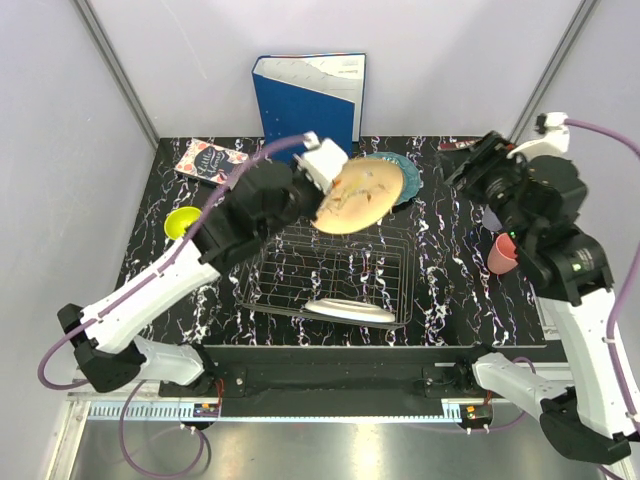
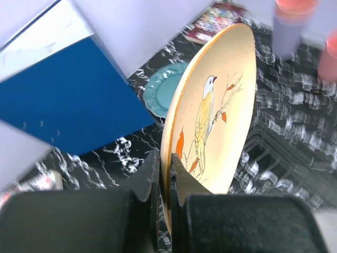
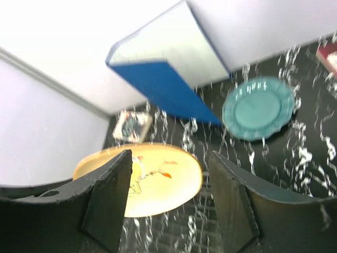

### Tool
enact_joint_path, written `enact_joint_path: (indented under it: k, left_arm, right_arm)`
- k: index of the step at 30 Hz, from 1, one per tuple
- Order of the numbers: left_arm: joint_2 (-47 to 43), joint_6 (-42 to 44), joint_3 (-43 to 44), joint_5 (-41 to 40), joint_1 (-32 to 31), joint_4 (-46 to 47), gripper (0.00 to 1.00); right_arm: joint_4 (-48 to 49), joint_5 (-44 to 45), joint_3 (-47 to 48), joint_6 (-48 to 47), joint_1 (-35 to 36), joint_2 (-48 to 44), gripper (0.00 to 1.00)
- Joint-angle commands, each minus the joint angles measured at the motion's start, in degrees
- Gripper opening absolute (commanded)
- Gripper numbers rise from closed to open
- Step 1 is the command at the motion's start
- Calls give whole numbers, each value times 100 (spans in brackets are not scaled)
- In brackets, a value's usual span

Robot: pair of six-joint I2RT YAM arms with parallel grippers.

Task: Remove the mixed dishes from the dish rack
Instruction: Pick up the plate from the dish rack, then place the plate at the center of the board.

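Cream plate [image 1: 362, 195] with a painted bird hangs tilted in the air above the rack's [image 1: 300, 270] 12 o'clock edge. The left gripper [image 2: 164, 174] pinches its rim, fingers pressed tight on either face. The right gripper [image 3: 169, 158] hovers out at 3 o'clock with its fingers spread and nothing between them.

Already out on the table [image 1: 450, 290]: a teal plate [image 1: 405, 175] at 1 o'clock of the rack, partly hidden behind the cream one, a bowl [image 1: 181, 222] at 10 o'clock, and a pink cup [image 1: 502, 254] at 3 o'clock near the right arm. One white plate [image 1: 350, 310] lies in the rack along its 6 o'clock edge. A binder [image 1: 305, 100] stands at 12 o'clock, with a book [image 1: 208, 160] at 11.

The step in hand looks like carrying the cream plate off to a resting spot. Next, the left arm would need to clear the rack's wire, level the plate over bare table, lower it until it sits flat, then release. The gap between teal plate and binder is tight, so the spot should be picked with care. A rim pinch on a tilted plate could slip if swung fast.
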Motion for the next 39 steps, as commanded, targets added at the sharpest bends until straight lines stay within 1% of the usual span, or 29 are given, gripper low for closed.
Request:
enact_joint_path:
  k: [1, 2, 3, 4, 5, 6, 7, 8, 9, 10, 11, 12, 13, 14, 15, 16, 17, 18, 21, 24, 26, 36, 38, 39]
  left_arm:
    - [57, -2608, 1018, -253, 845, 102, 0]
    - [101, -3052, 1097, -43, 1091, -12, 0]
    - [163, -3492, 1046, 681, 1607, -48, 0]
    - [189, -4305, 985, 1002, 1821, -48, 0]
    - [207, -4653, 810, 1240, 2014, -31, 0]
    - [207, -4952, 686, 1886, 2312, 195, 0]
    - [190, -5556, 537, 2197, 2437, 372, 0]
    - [155, -5918, 109, 2496, 2569, 617, 0]
    - [50, -6313, -173, 3126, 2822, 1376, 0]
    - [14, -7135, -446, 3410, 2929, 1767, 0]
    - [-12, -7518, -918, 3648, 3009, 2145, 0]
    - [-39, -7870, -1106, 3964, 3097, 2845, 0]
    - [-39, -8491, -1291, 4106, 3106, 3226, 0]
    - [-21, -8758, -1553, 4299, 3098, 3578, 0]
    - [5, -8970, -1608, 4336, 3089, 3877, 0]
    - [5, -9381, -1670, 4406, 3080, 4089, 0]
    - [-21, -9541, -1801, 4467, 3045, 4326, 0]
    - [-65, -9604, -1802, 4459, 3027, 4363, 0]
    - [-197, -9289, -1600, 4380, 2948, 3795, 0]
    - [-267, -9244, -1635, 4371, 2895, 3714, 0]
    - [-285, -9060, -1574, 4345, 2852, 3443, 0]
    - [-197, -8717, -1442, 4362, 2649, 3186, 0]
    - [-162, -8691, -1424, 4371, 2597, 3177, 0]
    - [-153, -8664, -1416, 4380, 2588, 3177, 0]
  right_arm:
    - [-241, 515, 515, -2, 2, 24, 67]
    - [-267, 462, 515, 112, 2, 33, 67]
    - [-311, 400, 507, 174, 2, 25, 66]
    - [-320, 286, 481, 209, 2, 33, 66]
    - [-329, 233, 454, 271, 11, 33, 65]
    - [-355, 163, 410, 297, 2, 33, 65]
    - [-372, -12, 393, 341, 2, 33, 65]
    - [-390, -109, 375, 359, 2, 33, 65]
    - [-390, -206, 323, 385, 2, 25, 65]
    - [-381, -407, 296, 429, 2, 24, 65]
    - [-381, -505, 270, 456, 2, 24, 66]
    - [-390, -575, 217, 473, 2, 42, 66]
    - [-373, -759, 182, 534, 2, 68, 66]
    - [-373, -848, 147, 561, 2, 86, 67]
    - [-338, -936, 51, 596, 11, 95, 68]
    - [-329, -1110, 6, 718, 2, 112, 68]
    - [-303, -1199, -38, 763, 2, 138, 68]
    - [-233, -1278, -143, 807, 2, 139, 68]
    - [-232, -1594, -249, 957, 2, 261, 69]
    - [-232, -1858, -380, 1088, 2, 428, 70]
    - [-162, -1947, -486, 1150, 11, 534, 70]
    - [392, -2211, -776, 1229, 2, 736, 70]
    - [549, -2193, -855, 1212, 2, 789, 68]
    - [620, -2158, -890, 1186, 2, 807, 61]
